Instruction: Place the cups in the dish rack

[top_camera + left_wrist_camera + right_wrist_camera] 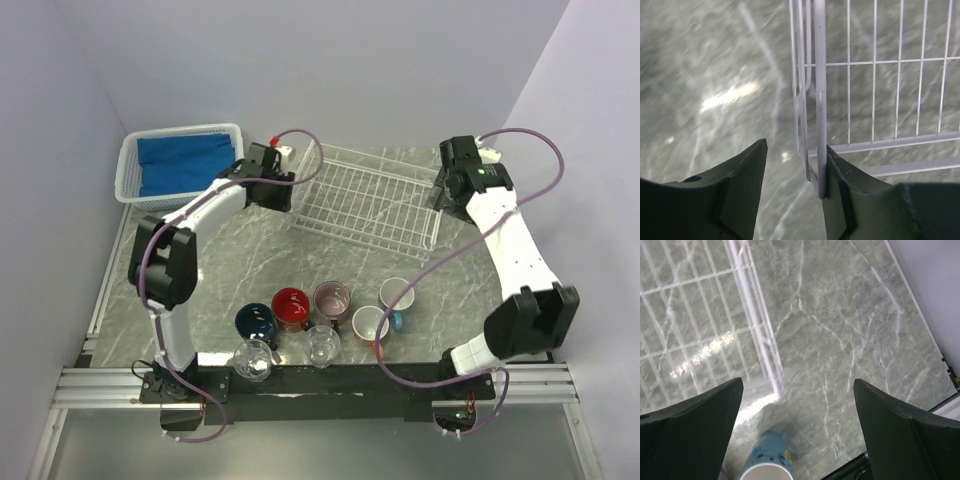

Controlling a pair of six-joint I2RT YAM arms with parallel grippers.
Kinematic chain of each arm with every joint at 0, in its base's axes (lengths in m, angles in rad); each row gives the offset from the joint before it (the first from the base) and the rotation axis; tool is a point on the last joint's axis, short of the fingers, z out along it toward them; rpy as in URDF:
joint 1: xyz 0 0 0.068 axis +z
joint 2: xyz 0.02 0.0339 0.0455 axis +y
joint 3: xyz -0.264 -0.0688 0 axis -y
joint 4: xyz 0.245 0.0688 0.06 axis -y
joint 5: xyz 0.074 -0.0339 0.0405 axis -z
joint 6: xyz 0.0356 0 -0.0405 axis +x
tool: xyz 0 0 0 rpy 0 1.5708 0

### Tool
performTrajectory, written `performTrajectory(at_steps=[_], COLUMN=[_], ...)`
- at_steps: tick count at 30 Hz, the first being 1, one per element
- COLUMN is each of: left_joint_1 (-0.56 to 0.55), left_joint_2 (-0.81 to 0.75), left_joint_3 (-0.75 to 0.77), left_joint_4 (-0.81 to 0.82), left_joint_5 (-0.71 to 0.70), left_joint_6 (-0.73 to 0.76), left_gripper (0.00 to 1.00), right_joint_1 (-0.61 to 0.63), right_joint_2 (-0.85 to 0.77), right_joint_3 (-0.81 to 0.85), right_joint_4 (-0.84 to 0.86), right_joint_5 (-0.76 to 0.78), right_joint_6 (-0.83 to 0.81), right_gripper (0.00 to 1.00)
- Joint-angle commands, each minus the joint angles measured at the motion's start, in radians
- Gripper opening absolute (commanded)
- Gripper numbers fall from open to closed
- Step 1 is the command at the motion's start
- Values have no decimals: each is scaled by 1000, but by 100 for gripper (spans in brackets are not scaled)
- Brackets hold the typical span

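Note:
The white wire dish rack [365, 200] lies at the back middle of the table. My left gripper [287, 190] is at its left edge. In the left wrist view this gripper [795, 150] is half open around the rack's edge wire [820, 100]. That wire rests against the right finger, and a gap remains on the left. My right gripper [440, 195] hangs wide open and empty over the rack's right edge [760, 325]. The cups stand near the front: navy [255, 320], red [290, 307], mauve [331, 297], salmon [370, 323], light blue [396, 294] [767, 460], and two clear glasses [253, 358] [322, 343].
A white plastic basket [128, 170] with blue cloth sits at the back left, just beyond the left arm. Walls close in the table on the left, back and right. The arm bases and a metal rail [320, 385] run along the near edge.

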Motion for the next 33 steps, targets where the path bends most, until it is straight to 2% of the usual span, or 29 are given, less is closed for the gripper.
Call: performTrajectory(at_steps=[1,4,8,19,30,33], left_joint_1=[29,43,51,101,105,106], left_joint_2=[-119,-167,-251,-458,-574,-600], left_joint_3=[-80,-124,-189,-364,-534,-560], left_joint_4=[-38,-54,-64,-149,-233,-203], left_joint_5=[-25,-25,-35,-53,24,-16], left_joint_6=[35,43,70,132,132,132], left_gripper=[50,50,50,48,48,48], right_joint_1=[-12,-12,-11,-11,5,9], right_joint_2=[88,168,281,393,424,438], right_joint_3=[75,100,144,198,223,230], right_joint_4=[70,95,110,147,165,161], right_joint_5=[-18,-91,-174,-360,-458,-459], right_joint_6=[-16,-19,-29,-44,-58,-56], right_gripper=[99,96,82,55,52,52])
